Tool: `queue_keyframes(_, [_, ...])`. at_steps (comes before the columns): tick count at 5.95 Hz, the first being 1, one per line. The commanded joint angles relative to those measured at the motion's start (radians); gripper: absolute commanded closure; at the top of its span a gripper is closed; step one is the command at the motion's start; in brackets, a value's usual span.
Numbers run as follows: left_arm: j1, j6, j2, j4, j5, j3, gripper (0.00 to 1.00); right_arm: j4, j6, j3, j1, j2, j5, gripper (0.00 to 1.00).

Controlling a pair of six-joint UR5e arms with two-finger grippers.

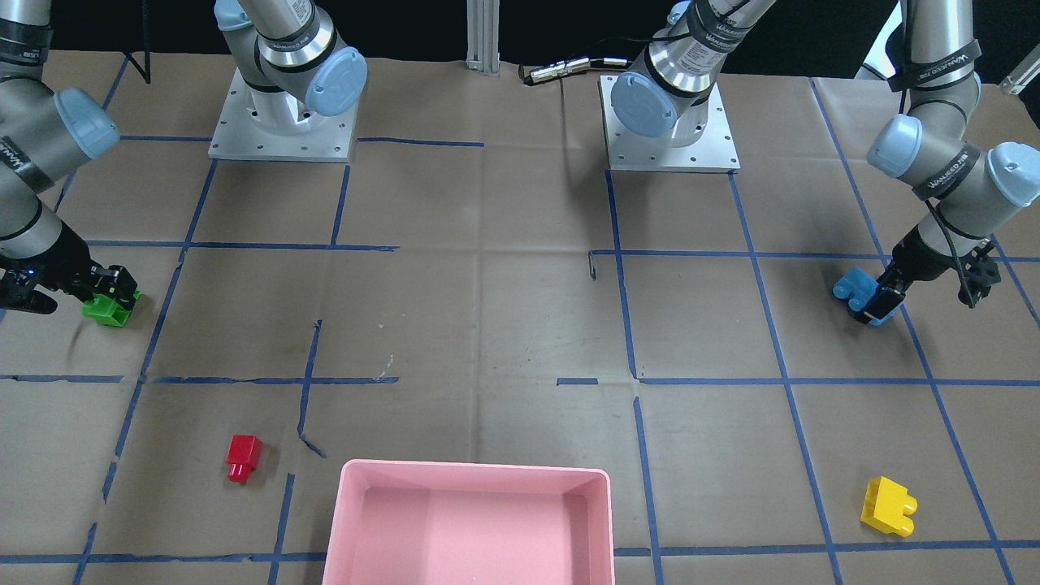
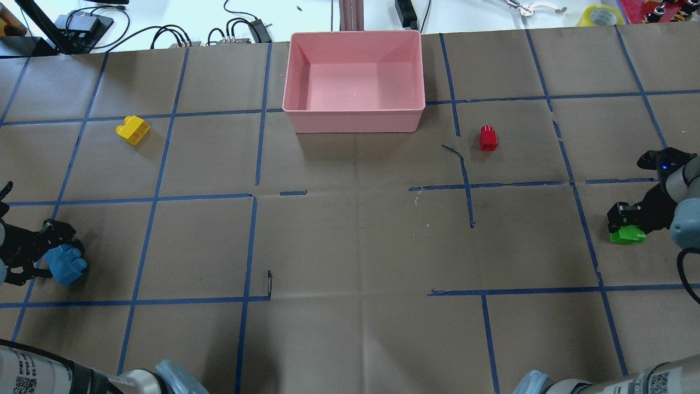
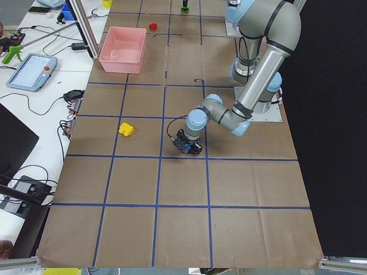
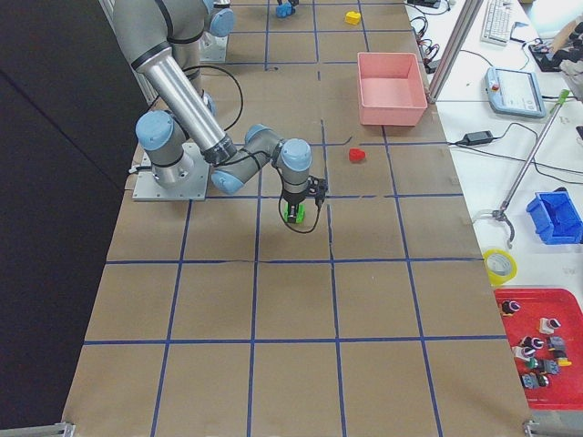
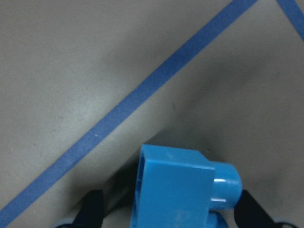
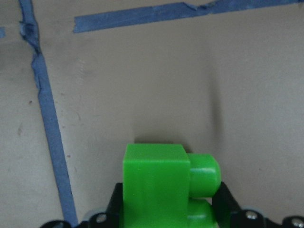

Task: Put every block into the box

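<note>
The right gripper (image 1: 114, 291) pinches the green block (image 1: 107, 311) low over the table (image 1: 504, 309), far out on the robot's right. The left gripper (image 1: 877, 307) brackets one end of the blue block (image 1: 849, 288) on the opposite side. The wrist view leaves a dark gap at one finger, and it is not clamped yet. If it does not clamp, or if the hold is only an end hold, the long block may pivot or drop on the carry to the box (image 1: 475, 469). The box sits empty midway along the table's front edge, well apart from both. The red block (image 1: 243, 457) and yellow block (image 1: 888, 506) lie loose near it and could be knocked by a low pass. Creased brown paper (image 1: 504, 203) gridded with blue tape (image 1: 776, 325) covers the table, and cluttered benches border it.
</note>
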Motion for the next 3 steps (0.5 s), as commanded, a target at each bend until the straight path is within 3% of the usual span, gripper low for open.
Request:
queue_keyframes(1, [0.001,-0.001,0.000,0.006,-0.002,0.003,0.20,0.086,-0.028,-0.068,0.002,-0.059,-0.002,0.82])
queue_keyframes(2, [-0.001,-0.003,0.003,0.003,0.001,0.001,0.36,0.282,-0.029,-0.127,0.003,-0.084,0.001,0.91])
queue_keyframes(3, [-0.002,-0.004,0.011,-0.004,0.000,0.006,0.49,0.397,-0.025,-0.217,0.014,-0.123,-0.002,0.92])
